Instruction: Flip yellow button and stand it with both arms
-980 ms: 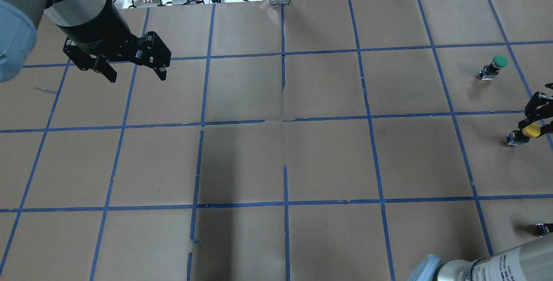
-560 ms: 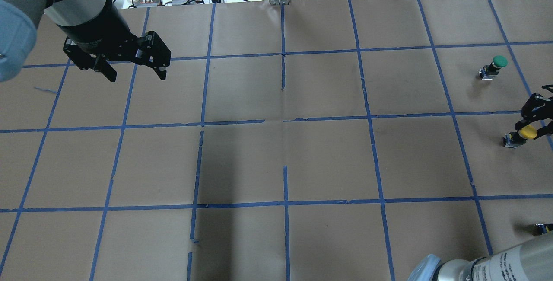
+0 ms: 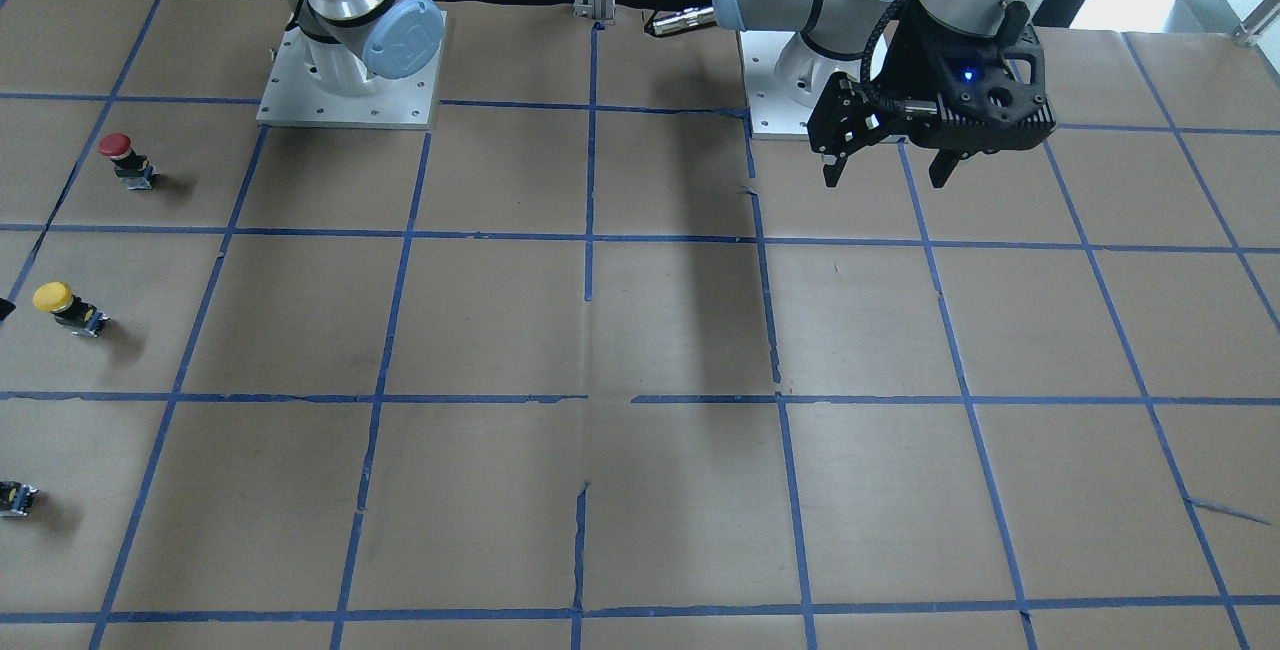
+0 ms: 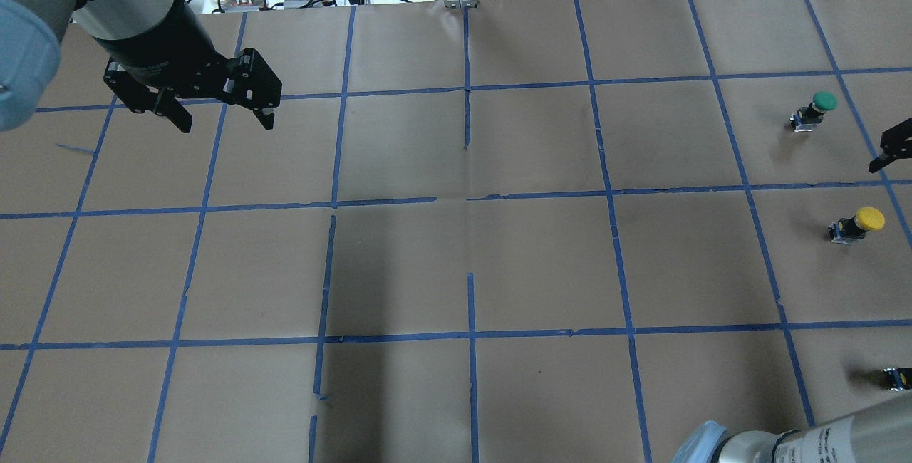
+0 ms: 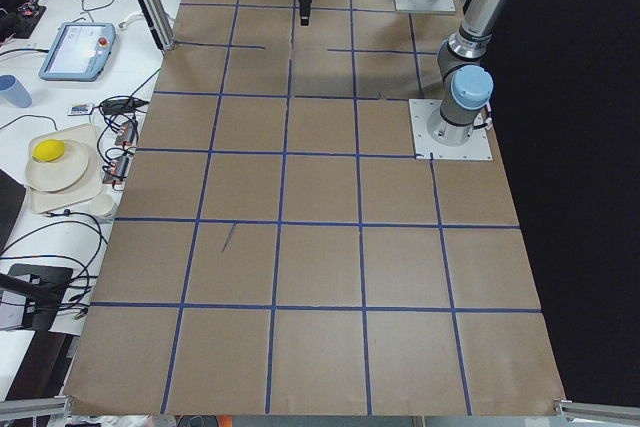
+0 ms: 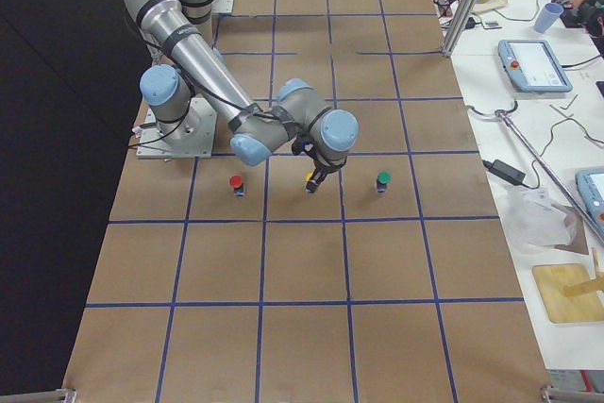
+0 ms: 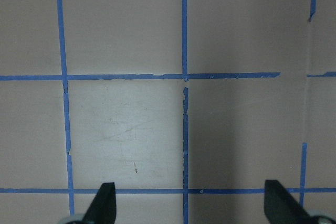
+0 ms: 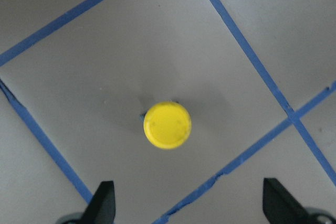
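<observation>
Standing upright (cap up), yellow button [image 8: 167,125] beneath right tool [image 8: 186,183], jaws apart; left tool [image 4: 226,126] spread too.

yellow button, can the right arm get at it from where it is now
Probably yes. The right gripper hangs open straight above the yellow button, which stands alone in its square, nothing touching it. The green button and red button sit in the squares on either side, well apart.

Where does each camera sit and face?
Front-facing: across the table, facing the robot; left claw.
Overhead: behind the robot, looking forward-down; left claw, right arm.
Exterior left: table's left end; left arm near.
Exterior right: opposite end; right arm near.
Left wrist: straight down at table; left claw.
Right wrist: straight down; right claw.
Right wrist and overhead share the yellow button.
</observation>
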`<action>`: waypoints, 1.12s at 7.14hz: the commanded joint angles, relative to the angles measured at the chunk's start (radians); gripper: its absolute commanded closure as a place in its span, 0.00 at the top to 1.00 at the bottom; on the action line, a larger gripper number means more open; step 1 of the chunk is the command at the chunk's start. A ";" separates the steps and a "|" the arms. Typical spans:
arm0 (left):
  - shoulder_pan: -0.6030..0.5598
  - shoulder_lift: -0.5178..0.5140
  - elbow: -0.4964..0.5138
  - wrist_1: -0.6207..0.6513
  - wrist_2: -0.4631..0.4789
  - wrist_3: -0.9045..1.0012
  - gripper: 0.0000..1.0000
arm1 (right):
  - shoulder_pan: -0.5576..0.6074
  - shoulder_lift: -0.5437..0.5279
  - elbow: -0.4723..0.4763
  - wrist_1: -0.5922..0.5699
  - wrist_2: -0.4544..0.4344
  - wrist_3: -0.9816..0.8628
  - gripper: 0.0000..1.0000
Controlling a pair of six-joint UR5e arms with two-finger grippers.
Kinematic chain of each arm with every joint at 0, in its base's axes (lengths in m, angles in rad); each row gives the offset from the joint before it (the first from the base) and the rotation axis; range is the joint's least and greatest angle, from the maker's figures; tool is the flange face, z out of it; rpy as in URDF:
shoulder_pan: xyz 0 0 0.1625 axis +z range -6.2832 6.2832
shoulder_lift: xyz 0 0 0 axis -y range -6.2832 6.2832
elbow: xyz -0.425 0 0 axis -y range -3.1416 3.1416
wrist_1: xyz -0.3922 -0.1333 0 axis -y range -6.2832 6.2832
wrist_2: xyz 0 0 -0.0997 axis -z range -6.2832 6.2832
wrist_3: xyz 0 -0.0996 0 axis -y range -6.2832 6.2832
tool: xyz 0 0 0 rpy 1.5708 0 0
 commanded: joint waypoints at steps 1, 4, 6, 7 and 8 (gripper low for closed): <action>0.000 0.001 0.000 0.000 0.000 0.000 1.00 | 0.038 -0.059 -0.136 0.124 -0.013 0.098 0.98; 0.000 0.000 0.001 0.000 0.000 0.000 1.00 | 0.178 -0.125 -0.282 0.318 -0.059 0.331 0.98; 0.000 0.000 0.001 0.000 0.000 0.000 1.00 | 0.295 -0.188 -0.293 0.409 -0.050 0.593 0.99; 0.000 0.000 -0.008 0.003 0.000 0.000 1.00 | 0.343 -0.191 -0.298 0.418 -0.053 0.734 0.99; 0.000 0.000 0.000 0.006 0.000 0.000 1.00 | 0.395 -0.194 -0.302 0.427 -0.050 0.913 0.99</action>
